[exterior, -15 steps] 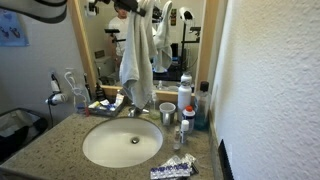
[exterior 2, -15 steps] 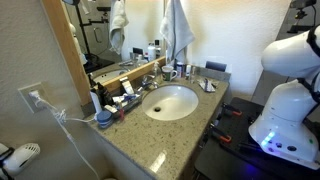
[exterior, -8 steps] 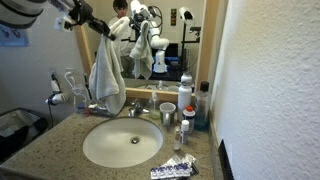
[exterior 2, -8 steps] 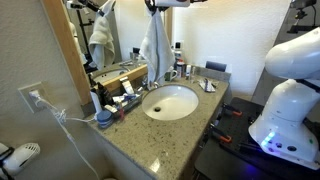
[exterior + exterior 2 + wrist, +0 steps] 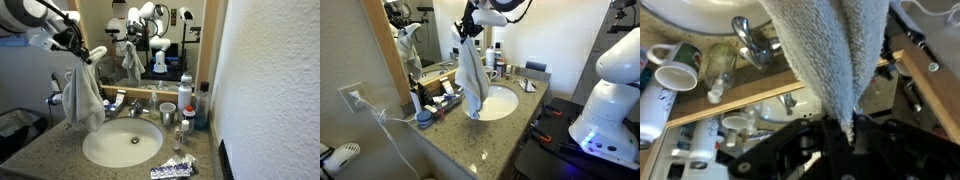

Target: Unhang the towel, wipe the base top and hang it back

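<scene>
The towel is a pale grey-white terry cloth that hangs limp from my gripper over the left side of the sink. In an exterior view the towel hangs below the gripper with its lower end at the basin's near rim. In the wrist view the towel is pinched between the black fingers. The base top is speckled brown-grey granite around an oval white basin, also seen in an exterior view.
A chrome faucet, a cup and bottles stand by the mirror. A packet lies at the counter front. A wall stands at the right. Toiletries line the mirror side. A cord runs from the outlet.
My gripper has carried the towel down and away from the mirror, across the counter, so it now hangs low over the sink.
</scene>
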